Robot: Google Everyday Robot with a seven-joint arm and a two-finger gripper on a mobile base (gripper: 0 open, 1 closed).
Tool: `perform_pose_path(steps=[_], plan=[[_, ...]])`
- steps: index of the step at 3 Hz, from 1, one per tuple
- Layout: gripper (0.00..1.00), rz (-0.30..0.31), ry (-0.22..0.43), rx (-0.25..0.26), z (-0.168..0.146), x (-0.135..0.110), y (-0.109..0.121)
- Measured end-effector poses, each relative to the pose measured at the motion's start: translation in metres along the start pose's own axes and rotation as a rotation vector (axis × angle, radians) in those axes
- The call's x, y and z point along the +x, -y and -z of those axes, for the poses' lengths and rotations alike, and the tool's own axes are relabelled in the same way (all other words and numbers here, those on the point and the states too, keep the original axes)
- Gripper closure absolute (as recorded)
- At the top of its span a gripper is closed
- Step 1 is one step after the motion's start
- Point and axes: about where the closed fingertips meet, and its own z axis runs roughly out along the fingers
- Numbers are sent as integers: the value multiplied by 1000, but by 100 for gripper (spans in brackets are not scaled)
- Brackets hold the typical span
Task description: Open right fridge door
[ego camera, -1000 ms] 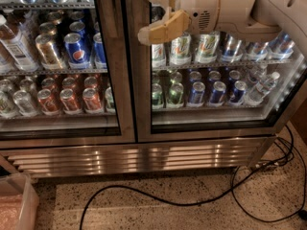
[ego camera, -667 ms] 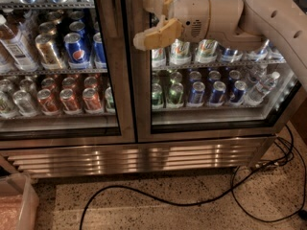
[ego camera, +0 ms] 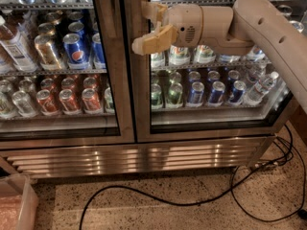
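The right fridge door (ego camera: 142,99) is a glass panel in a brushed steel frame and stands closed, with rows of cans and bottles behind it. My gripper (ego camera: 145,27) is at the door's left stile, near the seam between the two doors, at upper shelf height. Its two tan fingers (ego camera: 152,39) are spread apart, one above the other, with nothing between them. The arm (ego camera: 259,23) reaches in from the upper right across the glass. The left door (ego camera: 112,80), with blue Pepsi and orange cans behind it, is also closed.
A steel vent grille (ego camera: 134,158) runs under both doors. A black cable (ego camera: 158,202) loops over the speckled floor, with more cables at the right (ego camera: 284,153). A clear plastic bin (ego camera: 17,206) sits at the bottom left.
The arm and gripper have moved slightly down across the right door's glass, near the seam between the doors. The doors have not moved.
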Motion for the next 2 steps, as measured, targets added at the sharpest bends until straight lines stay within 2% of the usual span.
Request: perform_pose_path(steps=[2], plan=[[0,-9,-3,-9,2,-1,2]])
